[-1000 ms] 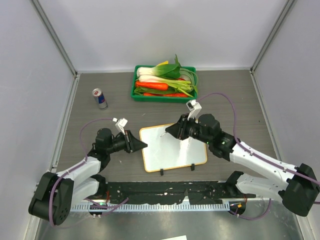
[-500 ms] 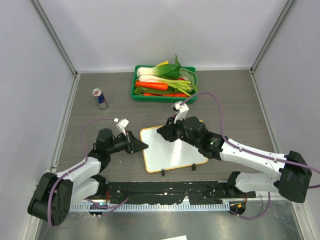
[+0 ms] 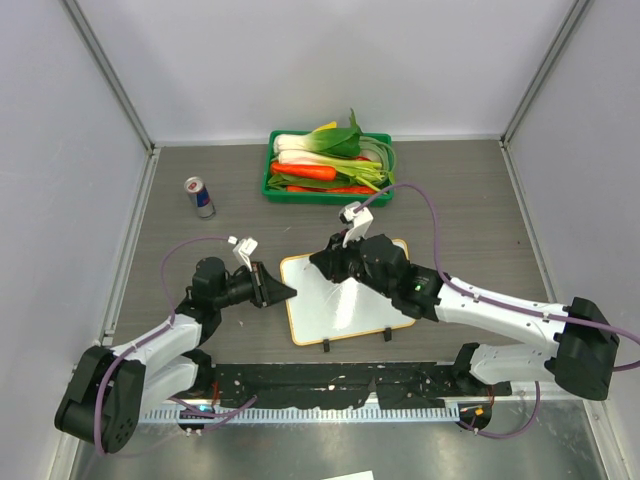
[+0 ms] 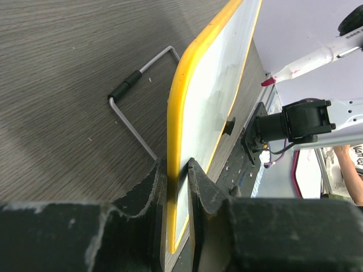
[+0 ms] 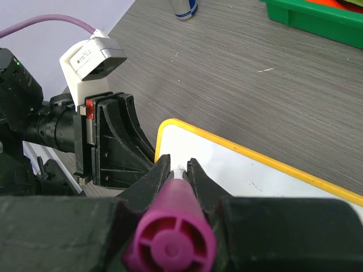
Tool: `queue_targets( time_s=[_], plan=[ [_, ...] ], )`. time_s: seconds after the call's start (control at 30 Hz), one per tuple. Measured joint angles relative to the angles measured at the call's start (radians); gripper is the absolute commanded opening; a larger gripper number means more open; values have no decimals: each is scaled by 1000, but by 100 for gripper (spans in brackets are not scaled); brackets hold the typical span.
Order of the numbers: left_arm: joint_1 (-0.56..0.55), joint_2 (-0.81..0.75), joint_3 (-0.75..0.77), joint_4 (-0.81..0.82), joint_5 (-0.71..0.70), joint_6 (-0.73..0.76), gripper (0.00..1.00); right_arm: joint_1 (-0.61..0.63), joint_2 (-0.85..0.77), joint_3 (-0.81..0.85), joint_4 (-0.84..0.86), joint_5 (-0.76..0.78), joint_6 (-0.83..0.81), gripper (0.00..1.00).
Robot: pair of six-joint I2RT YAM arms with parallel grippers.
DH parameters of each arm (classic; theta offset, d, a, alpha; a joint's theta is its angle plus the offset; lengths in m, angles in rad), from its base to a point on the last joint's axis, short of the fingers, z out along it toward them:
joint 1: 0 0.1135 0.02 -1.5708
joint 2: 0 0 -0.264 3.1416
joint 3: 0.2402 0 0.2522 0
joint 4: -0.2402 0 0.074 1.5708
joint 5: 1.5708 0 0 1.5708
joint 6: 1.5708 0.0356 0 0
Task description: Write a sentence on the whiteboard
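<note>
Down on the grey wood-grain counter [image 3: 470, 220] the whiteboard [image 3: 345, 310] sits in the middle of the work area, just ahead of the two arm bases, its yellow-orange rim turned a little off square and two small black clips [image 3: 324, 346] showing on its near edge. And there is the left claw [image 4: 176, 165], clamped on the board's left edge: from the left wrist the two dark fingers [image 4: 152, 187] pinch the rim from either side, with the white face running away from them. Beside the board in that view a bent wire stand [image 4: 136, 113] with a black sleeve rests on the wood grain; whether that edge is lifted off the counter cannot be told. Over to the right claw [image 5: 177, 164], which is closed tight around a marker [image 5: 170, 232], the round purple end filling the bottom of the right wrist view and the barrel running down between the fingers toward the board's far-left corner. From the left wrist the marker's magenta tip hangs in the air off the white face, apart from it. The right arm reaches in across the board from the right, its claw above the upper left part. At the back a green tray [image 3: 320, 197] holds vegetables, and a can [image 3: 199, 197] stands well apart on the left.
</note>
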Motion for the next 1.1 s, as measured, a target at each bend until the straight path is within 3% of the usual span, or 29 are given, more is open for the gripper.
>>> queue_targets(
  time_s=[0.7, 1.1],
  plan=[
    [-1, 1, 0, 0, 3, 0, 0, 57, 55, 2, 85, 45, -15, 1],
    [-1, 0, 0, 0, 8, 0, 0, 123, 130, 37, 105, 204, -26, 1]
  ],
)
